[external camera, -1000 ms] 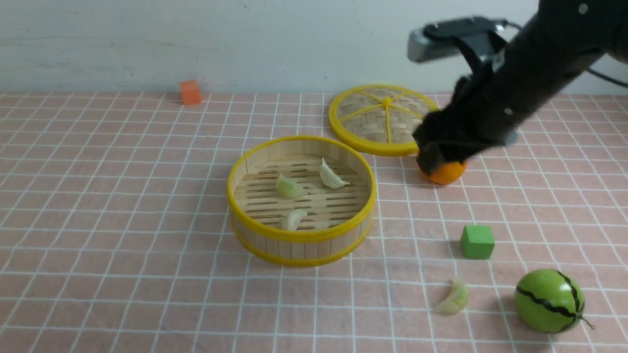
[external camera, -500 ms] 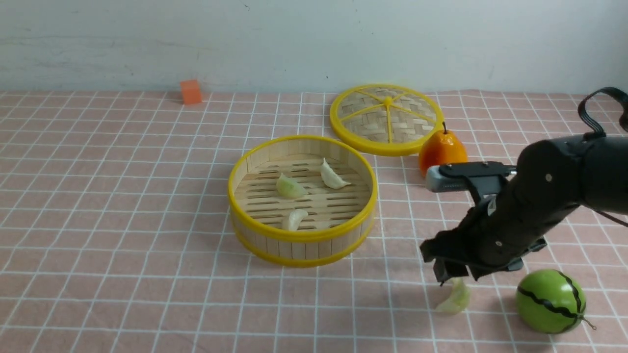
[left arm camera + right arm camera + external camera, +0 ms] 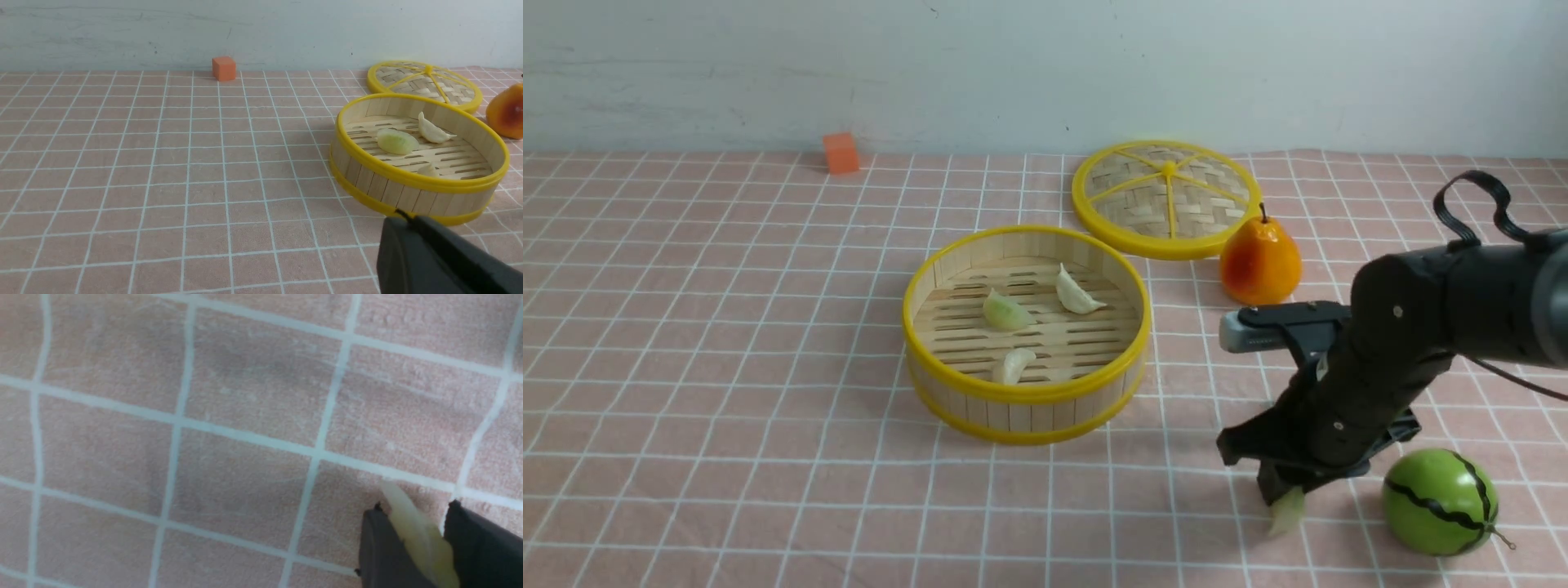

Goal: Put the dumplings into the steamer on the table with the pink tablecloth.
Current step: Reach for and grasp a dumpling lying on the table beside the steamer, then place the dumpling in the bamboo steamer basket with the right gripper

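Pale-green fourth dumpling [image 3: 410,531] is pinched edge-on between the jaws of the right hand [image 3: 1280,495], down at the pink worktop [image 3: 727,367] near the toy melon [image 3: 1437,502], evidently ready for lifting. Three dumplings [image 3: 1005,312] lie in the steamer [image 3: 1025,408]. Left hand [image 3: 433,261] is closed, empty, parked clear of the transfer path.

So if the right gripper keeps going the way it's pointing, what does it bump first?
The right gripper points down at the table, with a dumpling between its fingers. Going straight on, it would probably press that dumpling into the pink tablecloth right below; the gap left is hard to judge.
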Controlling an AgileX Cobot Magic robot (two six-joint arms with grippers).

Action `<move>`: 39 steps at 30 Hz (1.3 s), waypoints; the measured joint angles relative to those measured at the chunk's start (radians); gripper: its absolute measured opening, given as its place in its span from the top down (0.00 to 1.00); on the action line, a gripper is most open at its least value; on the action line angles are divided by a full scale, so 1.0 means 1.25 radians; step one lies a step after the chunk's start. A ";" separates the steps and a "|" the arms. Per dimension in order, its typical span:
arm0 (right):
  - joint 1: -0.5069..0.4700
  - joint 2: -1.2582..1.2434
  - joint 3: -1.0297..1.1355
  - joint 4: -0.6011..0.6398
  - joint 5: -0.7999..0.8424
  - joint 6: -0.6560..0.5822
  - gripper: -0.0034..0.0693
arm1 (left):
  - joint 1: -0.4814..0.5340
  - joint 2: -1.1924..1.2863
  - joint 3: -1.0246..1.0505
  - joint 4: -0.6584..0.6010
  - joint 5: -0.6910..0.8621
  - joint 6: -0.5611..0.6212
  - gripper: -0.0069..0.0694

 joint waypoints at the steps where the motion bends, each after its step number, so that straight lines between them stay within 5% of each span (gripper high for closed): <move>1: 0.000 0.000 -0.003 0.002 0.004 -0.009 0.68 | 0.000 0.000 0.000 0.000 0.000 0.000 0.93; 7: 0.004 0.006 -0.183 0.092 0.138 -0.150 0.68 | 0.000 0.000 0.000 0.000 0.000 -0.001 0.93; 15: 0.084 0.077 -0.423 0.217 0.032 -0.348 0.68 | 0.000 0.000 0.000 0.001 0.000 -0.001 0.93; 27: 0.092 0.293 -0.510 0.183 -0.035 -0.394 0.68 | 0.000 0.000 0.000 0.003 0.000 -0.001 0.93; 39: 0.092 0.294 -0.627 0.161 0.054 -0.402 0.39 | 0.000 0.000 0.000 0.005 0.000 -0.001 0.93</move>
